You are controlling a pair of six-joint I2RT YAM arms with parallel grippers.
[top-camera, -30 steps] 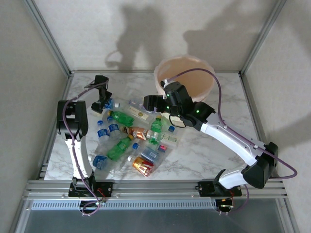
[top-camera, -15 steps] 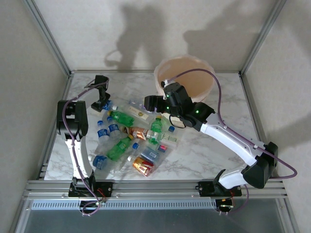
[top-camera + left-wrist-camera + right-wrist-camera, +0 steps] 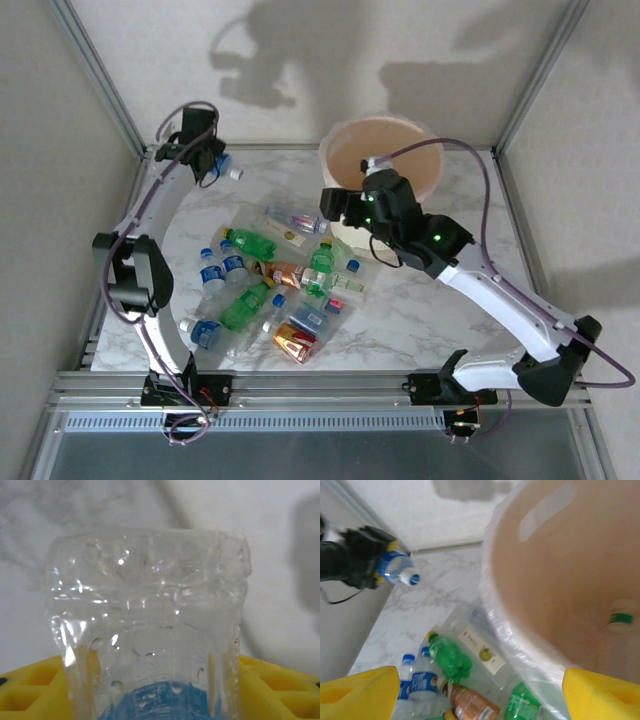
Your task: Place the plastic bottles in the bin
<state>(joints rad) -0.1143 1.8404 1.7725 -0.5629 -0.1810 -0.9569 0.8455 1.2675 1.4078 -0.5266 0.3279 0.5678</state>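
My left gripper (image 3: 207,160) is raised over the table's far left corner, shut on a clear bottle (image 3: 222,168) with a blue label and a white cap. In the left wrist view that bottle (image 3: 150,605) sits between the yellow pads (image 3: 30,690). The peach bin (image 3: 395,165) stands at the back centre, with one small bottle (image 3: 621,618) on its bottom. My right gripper (image 3: 340,207) hovers open at the bin's near left rim (image 3: 520,625), nothing between its fingers. A pile of plastic bottles (image 3: 270,285) lies mid-table, among them a green one (image 3: 447,657) and a copper-orange one (image 3: 296,343).
Grey walls and aluminium posts (image 3: 100,75) close in the marble table (image 3: 440,320) on three sides. A purple cable (image 3: 480,200) loops over the right arm. Bare marble lies to the right of the pile and in front of the bin.
My left gripper has shut on a clear blue-labelled bottle and lifted it from the pile's left edge to the far left corner. My right gripper has shifted slightly toward the bin.
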